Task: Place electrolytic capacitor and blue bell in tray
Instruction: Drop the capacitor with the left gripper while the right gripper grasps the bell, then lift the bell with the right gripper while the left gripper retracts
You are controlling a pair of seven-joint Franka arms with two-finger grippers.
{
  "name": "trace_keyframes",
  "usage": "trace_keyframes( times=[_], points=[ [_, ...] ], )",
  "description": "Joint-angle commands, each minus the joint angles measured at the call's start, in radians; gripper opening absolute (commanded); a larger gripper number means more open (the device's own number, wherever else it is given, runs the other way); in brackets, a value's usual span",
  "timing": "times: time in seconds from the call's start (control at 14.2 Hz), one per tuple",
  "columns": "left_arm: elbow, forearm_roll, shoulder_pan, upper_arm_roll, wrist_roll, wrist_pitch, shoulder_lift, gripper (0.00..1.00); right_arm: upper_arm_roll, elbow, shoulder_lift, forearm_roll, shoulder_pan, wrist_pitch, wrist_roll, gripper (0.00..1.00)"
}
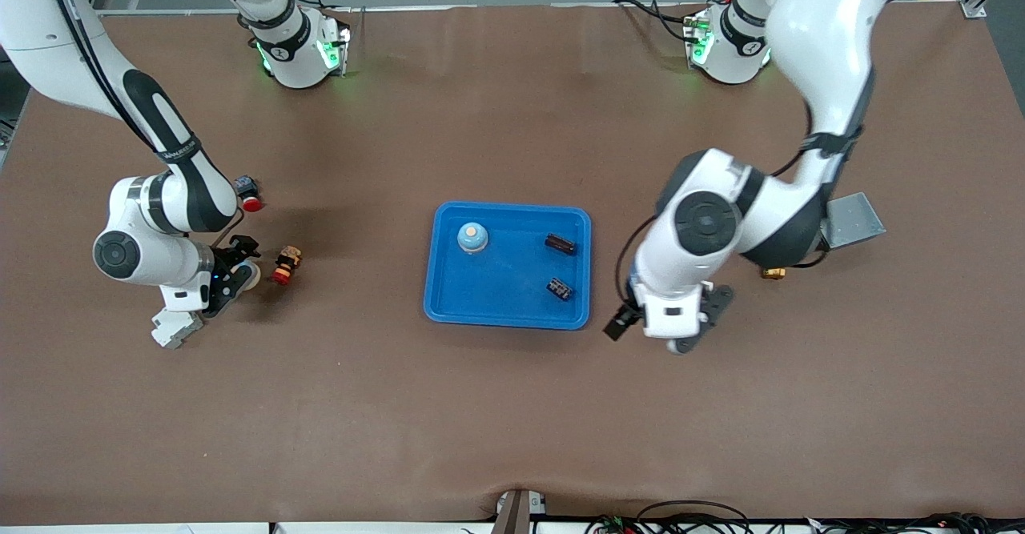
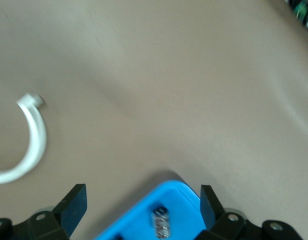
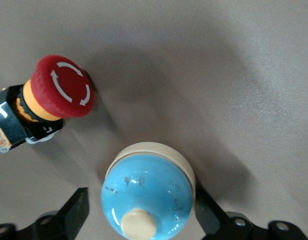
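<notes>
The bright-blue tray [image 1: 508, 310] lies mid-table. In it stand a blue bell [image 1: 472, 237], a small dark electrolytic capacitor [image 1: 559, 288] and another dark part [image 1: 560, 243]. My left gripper [image 1: 677, 334] hangs open and empty over the tray's edge at the left arm's end. In the left wrist view the tray corner [image 2: 179, 200] and the capacitor [image 2: 161, 222] show between its fingers [image 2: 74, 205]. A second blue bell [image 3: 148, 197] with a cream knob stands on the table. My right gripper [image 3: 141, 197] is open around it, with a gap at one finger [image 3: 76, 210].
A red emergency-stop button [image 1: 285, 266] lies just beside the right gripper [image 1: 239, 276], and another red button [image 1: 250, 198] sits farther from the front camera. A grey metal box [image 1: 853, 220] and a small yellow part [image 1: 773, 273] lie by the left arm. A white curved handle rests on the table.
</notes>
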Motion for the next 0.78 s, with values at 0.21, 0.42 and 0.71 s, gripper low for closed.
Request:
trace_keyframes(
  times=[0.21, 0.42, 0.71],
  points=[
    [-0.026, -0.013, 0.148, -0.005, 0.377, -0.184, -0.138, 1.0, 0.021, 0.008, 0.01, -0.023, -0.018, -0.012, -0.003, 0.22],
    [-0.026, -0.016, 0.204, -0.006, 0.514, -0.232, -0.193, 1.0, 0.024, 0.019, -0.002, -0.023, -0.017, -0.018, 0.002, 0.21],
    [-0.03, -0.043, 0.263, -0.005, 0.62, -0.303, -0.273, 1.0, 0.032, 0.126, -0.041, -0.006, 0.021, -0.235, 0.052, 0.21]
  ],
)
